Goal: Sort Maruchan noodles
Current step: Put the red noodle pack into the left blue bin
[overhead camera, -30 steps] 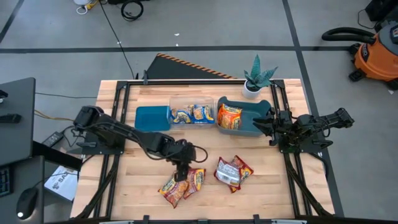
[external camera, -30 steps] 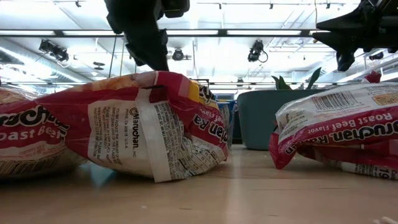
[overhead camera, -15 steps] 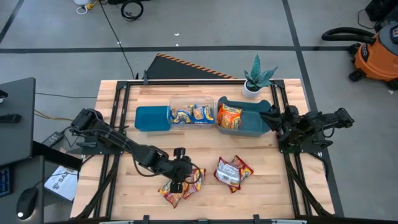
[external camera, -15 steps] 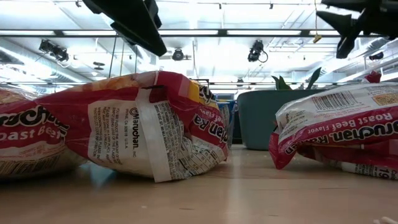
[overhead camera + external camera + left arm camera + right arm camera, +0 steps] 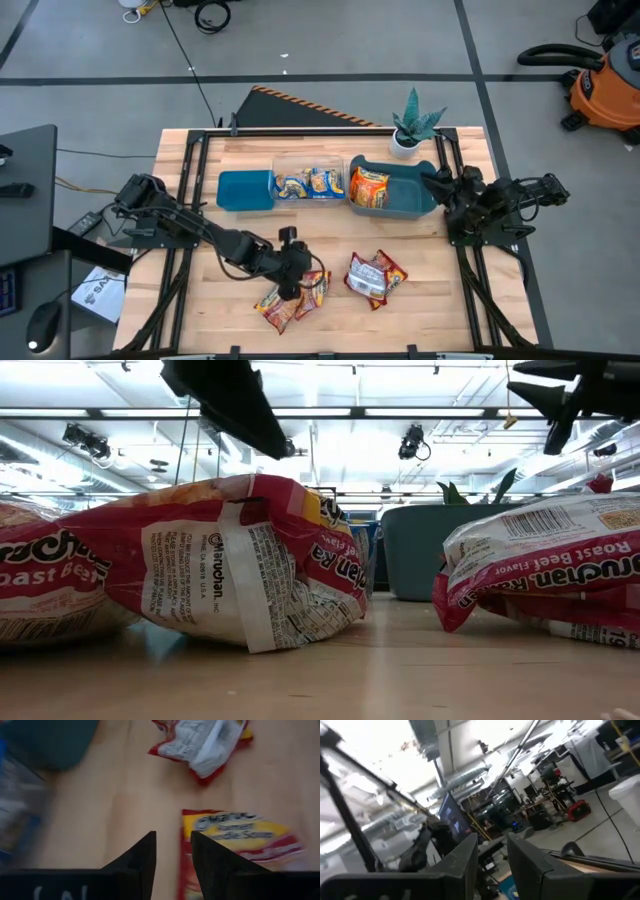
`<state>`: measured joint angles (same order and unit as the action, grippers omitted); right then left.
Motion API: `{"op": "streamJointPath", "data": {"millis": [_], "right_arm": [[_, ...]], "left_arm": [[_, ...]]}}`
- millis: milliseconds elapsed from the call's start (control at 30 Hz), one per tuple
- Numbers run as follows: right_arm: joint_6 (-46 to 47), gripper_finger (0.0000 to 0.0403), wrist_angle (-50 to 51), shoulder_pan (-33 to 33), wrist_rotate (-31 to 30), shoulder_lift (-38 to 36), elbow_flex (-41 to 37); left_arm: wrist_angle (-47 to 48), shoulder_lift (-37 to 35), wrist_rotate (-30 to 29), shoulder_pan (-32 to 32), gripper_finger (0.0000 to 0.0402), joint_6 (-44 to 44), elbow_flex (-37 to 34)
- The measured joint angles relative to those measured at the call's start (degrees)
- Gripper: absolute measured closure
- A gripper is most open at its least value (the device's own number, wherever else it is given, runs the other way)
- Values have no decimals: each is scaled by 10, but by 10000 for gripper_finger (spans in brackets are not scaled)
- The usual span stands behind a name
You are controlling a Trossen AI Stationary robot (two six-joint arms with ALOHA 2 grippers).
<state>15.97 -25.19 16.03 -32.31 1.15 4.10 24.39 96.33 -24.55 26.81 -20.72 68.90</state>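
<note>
On surface front: 2 loose piles of packets (image 5: 291,296) (image 5: 373,277) unsorted. Bins hold blue packs (image 5: 308,183) and 1 orange (image 5: 369,188). Left claw (image 5: 290,280) over left pile, slightly open, empty. Right claw (image 5: 436,186) idle, narrowly open, empty.

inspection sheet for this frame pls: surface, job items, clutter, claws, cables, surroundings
Surface: wooden table, packets at the front.
Job's things: red packets at front left, second red pile mid-front; blue-yellow packets in clear bin; orange packet in right teal bin; left teal bin holds none seen.
Clutter: potted plant.
Claws: left claw empty, slightly open, above the front-left packets; right claw over right bin, slightly open, empty.
Cables: black cable on floor.
Surroundings: orange shop vacuum.
</note>
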Motion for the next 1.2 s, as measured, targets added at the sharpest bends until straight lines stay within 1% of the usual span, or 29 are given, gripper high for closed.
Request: {"op": "streamJointPath", "data": {"millis": [100, 167, 233, 300, 433, 533, 667, 800, 933, 1000, 1067, 1133, 1200], "right_arm": [[-32, 292, 8, -1, 10, 2, 0], [-71, 292, 17, -6, 17, 10, 4], [-85, 292, 39, -19, 8, 22, 17], [-100, 292, 60, -38, 12, 41, 34], [-138, 292, 83, -77, 55, 83, 68], [-211, 292, 80, -99, 64, 108, 96], [-343, 292, 67, -124, 33, 129, 134], [-424, 292, 68, -140, 27, 135, 148], [-429, 292, 70, -157, 20, 140, 140], [-426, 292, 75, -167, 19, 148, 132], [-422, 292, 76, -180, 23, 165, 130], [-403, 292, 78, -194, 49, 192, 134], [-375, 293, 88, -205, 93, 231, 150]], "left_arm": [[10, -1, -27, -7, 277, 70, 0], [26, -13, -20, -29, 280, 105, 0], [28, -30, 1, -65, 285, 136, 1], [39, -47, 32, -109, 291, 175, 1], [32, -79, 117, -198, 302, 278, 0], [27, -97, 183, -269, 310, 361, 1], [17, -105, 255, -356, 317, 449, 1], [8, -103, 323, -423, 319, 480, 0], [-11, -101, 382, -469, 319, 484, 0], [-17, -101, 407, -482, 319, 483, 0], [-20, -101, 420, -488, 319, 469, 0], [-13, -104, 420, -488, 319, 456, 0], [10, -114, 418, -484, 319, 453, 0]]}}
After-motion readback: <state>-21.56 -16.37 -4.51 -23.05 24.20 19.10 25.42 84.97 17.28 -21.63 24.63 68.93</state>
